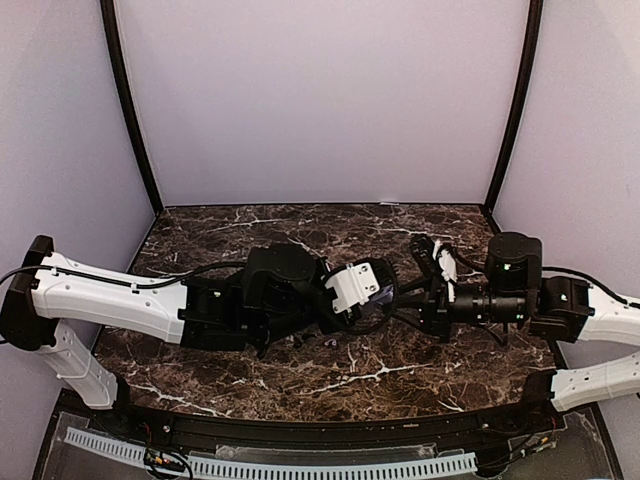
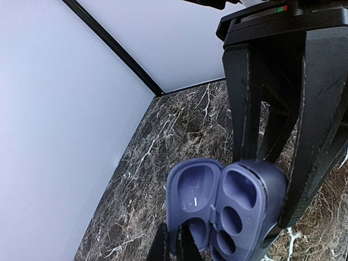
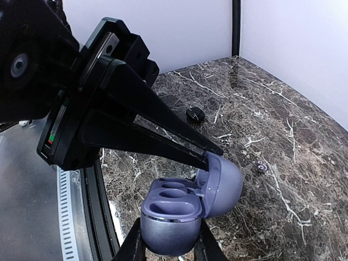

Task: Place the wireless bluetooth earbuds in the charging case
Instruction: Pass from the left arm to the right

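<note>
While the right gripper [image 3: 171, 247] is clamping the base of the open matte purple clamshell charging case [image 3: 168, 218], the left gripper [image 3: 213, 154] is pinching its lid from 11 o'clock. Sockets are facing up, long axis running 6 to 12. One dark rounded earbud [image 3: 194, 115] is sitting on the marble table [image 3: 283, 109] at 12, well apart.

The purple charging case [image 3: 173, 215] is open, lid tilted back, wells empty; a dark earbud [image 3: 194, 115] lies well apart behind it

Left hand [image 2: 174, 247] clamped, right hand [image 3: 169, 246] clamped opposite
</note>
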Controlling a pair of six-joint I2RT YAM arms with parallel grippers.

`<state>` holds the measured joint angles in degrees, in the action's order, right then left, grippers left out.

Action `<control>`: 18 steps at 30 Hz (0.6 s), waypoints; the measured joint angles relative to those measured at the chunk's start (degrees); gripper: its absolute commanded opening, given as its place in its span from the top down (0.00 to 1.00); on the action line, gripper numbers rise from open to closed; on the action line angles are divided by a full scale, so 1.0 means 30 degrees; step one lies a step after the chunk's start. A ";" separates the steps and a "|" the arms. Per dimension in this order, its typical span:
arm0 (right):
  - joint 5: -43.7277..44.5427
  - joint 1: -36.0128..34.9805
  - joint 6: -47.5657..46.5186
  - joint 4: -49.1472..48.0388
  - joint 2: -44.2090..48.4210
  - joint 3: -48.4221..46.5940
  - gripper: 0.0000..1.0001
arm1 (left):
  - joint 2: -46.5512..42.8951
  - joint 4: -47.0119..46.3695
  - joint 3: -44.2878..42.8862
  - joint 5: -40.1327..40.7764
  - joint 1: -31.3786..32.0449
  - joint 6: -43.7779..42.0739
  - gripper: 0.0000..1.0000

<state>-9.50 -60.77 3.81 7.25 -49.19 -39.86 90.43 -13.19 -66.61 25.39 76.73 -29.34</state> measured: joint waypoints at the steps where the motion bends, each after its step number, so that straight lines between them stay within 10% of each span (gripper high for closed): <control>1: 0.0000 0.0000 -0.0007 0.0000 0.0007 0.0000 1.00 | 0.0000 -0.0015 0.0000 0.0000 0.0000 0.0000 0.94; 10: 0.0029 -0.0022 -0.0036 0.0007 0.0444 0.0000 1.00 | -0.0073 -0.0102 0.0000 -0.0073 0.0015 0.0058 0.66; 18: 0.0029 -0.0029 -0.0036 0.0007 0.0517 0.0000 1.00 | -0.0219 -0.0102 0.0015 0.0029 0.0007 0.0066 0.64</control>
<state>-9.41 -60.86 3.70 7.27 -47.64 -39.86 89.78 -13.50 -66.57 25.47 76.75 -29.15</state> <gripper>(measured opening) 0.224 0.381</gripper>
